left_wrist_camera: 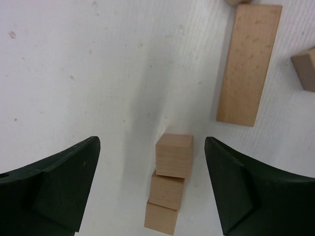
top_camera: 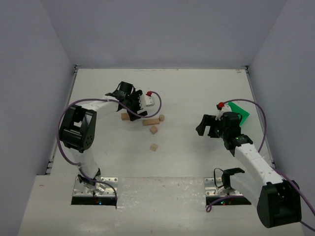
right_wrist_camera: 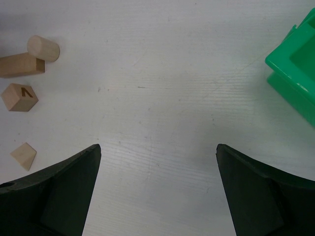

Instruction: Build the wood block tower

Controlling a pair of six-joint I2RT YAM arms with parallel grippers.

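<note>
The left end effector (left_wrist_camera: 152,143) stands wide astride the stack (left_wrist_camera: 173,155) of cubes, its fingers clear on both sides, so the slightly crooked stack rests on the table (left_wrist_camera: 74,73) by its own weight. The bar (left_wrist_camera: 249,64) lies flat just beyond, probably the next piece. The right end effector (right_wrist_camera: 157,147) hangs wide and empty near the bin (right_wrist_camera: 295,73), likely to keep clear.

We're scanning all three views for writing, and there's very little to report. One small wooden block (right_wrist_camera: 19,97), at the left edge of the right wrist view, carries a dark V-shaped mark on its upper face; we can't tell whether that's a letter or a cut notch. No other word, number, label or brand is readable anywhere.
</note>
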